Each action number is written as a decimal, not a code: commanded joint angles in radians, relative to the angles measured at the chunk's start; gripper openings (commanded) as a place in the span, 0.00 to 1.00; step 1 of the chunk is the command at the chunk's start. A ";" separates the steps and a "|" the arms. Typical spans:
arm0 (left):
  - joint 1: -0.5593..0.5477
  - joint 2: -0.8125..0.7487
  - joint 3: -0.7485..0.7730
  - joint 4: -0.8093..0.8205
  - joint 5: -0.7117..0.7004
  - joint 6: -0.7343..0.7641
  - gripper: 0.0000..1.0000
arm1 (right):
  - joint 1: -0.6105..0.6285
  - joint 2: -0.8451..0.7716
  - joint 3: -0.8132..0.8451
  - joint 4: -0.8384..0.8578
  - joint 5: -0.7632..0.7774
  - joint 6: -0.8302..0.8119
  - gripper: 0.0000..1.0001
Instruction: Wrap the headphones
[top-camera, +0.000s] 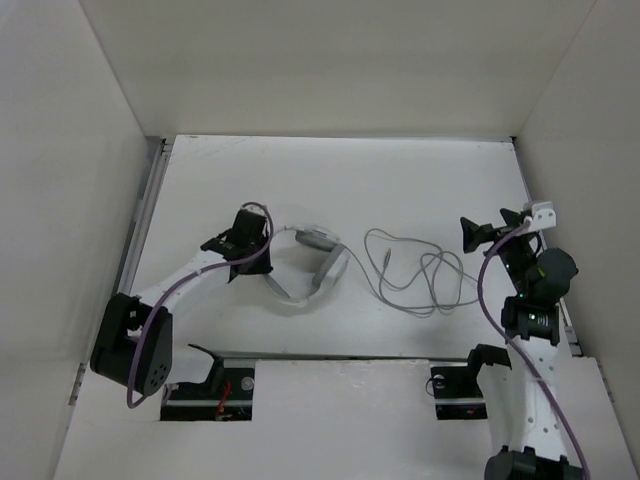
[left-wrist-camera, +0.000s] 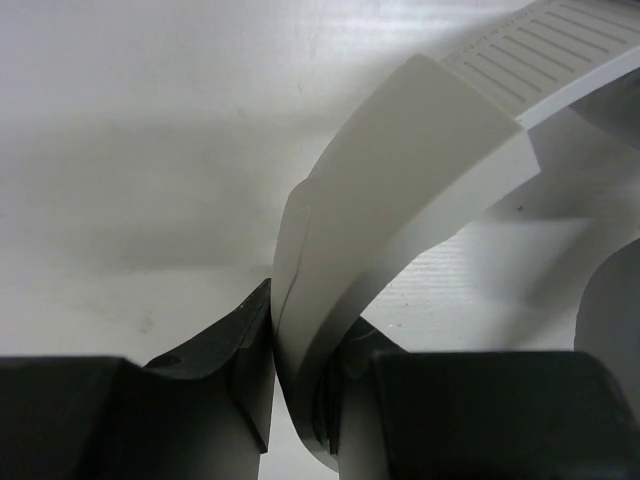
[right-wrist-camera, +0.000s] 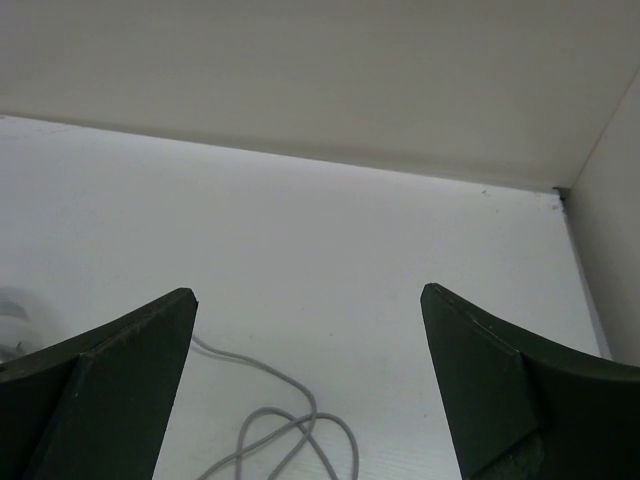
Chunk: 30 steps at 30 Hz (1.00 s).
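Observation:
The white headphones (top-camera: 328, 270) lie at the table's middle left, with a grey ear cushion (top-camera: 318, 238) facing up. Their thin grey cable (top-camera: 420, 270) lies in loose loops to the right. My left gripper (top-camera: 260, 232) is shut on the curved white headband (left-wrist-camera: 420, 170), which runs up and right from between the jaws (left-wrist-camera: 305, 370). My right gripper (top-camera: 488, 226) is open and empty, held above the table to the right of the cable loops. In the right wrist view the gripper (right-wrist-camera: 308, 295) has its fingers wide apart, with the cable (right-wrist-camera: 290, 425) below them.
White walls enclose the table on the left, back (right-wrist-camera: 300, 80) and right. A metal rail (top-camera: 143, 215) runs along the left edge. Black arm mounts (top-camera: 215, 375) (top-camera: 465, 385) sit at the near edge. Purple robot cables (top-camera: 190, 280) run along both arms.

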 joint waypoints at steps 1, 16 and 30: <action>0.052 -0.089 0.161 0.039 0.018 0.091 0.00 | 0.036 0.123 0.135 -0.061 -0.017 -0.005 1.00; 0.179 -0.075 0.675 -0.173 0.289 0.252 0.00 | 0.501 0.554 0.572 -0.474 -0.188 -0.189 1.00; 0.187 0.027 0.954 -0.237 0.392 0.234 0.00 | 0.673 0.812 0.827 -0.402 -0.300 -0.137 1.00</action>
